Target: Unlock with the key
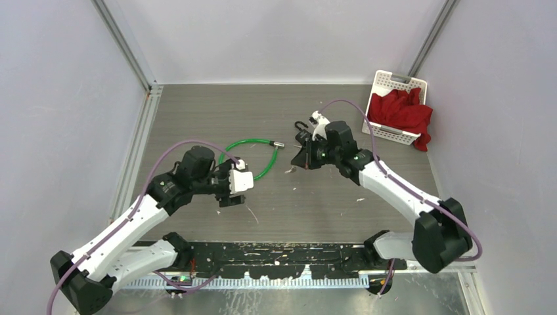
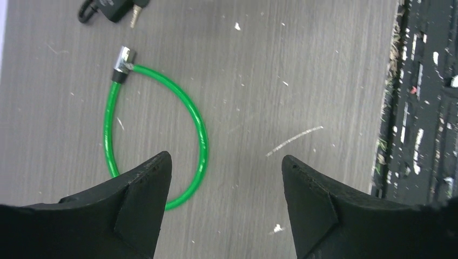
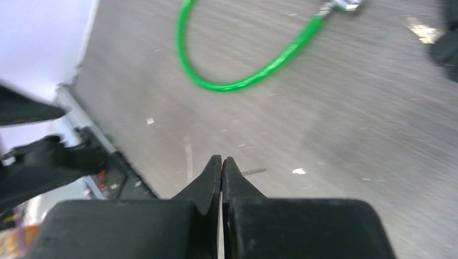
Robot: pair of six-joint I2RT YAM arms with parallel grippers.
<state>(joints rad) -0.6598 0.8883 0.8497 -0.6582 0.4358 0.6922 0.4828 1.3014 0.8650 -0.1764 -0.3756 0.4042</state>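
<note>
Right gripper [image 3: 221, 159] has its jaws pressed together on a small key, hanging over bare bench [image 1: 328, 210] near the black key fob [image 2: 110, 8]. Left gripper [image 2: 227, 162] has its jaws wide apart and empty, hovering above the loop of the green cable [image 2: 201, 124]. The key fob lies on the bench with what looks like another key [image 2: 135, 17] sticking out of it. The cable's metal lock [image 2: 122, 60] lies closed, apart from the key fob. Still locked; the held key is not in the lock.
</note>
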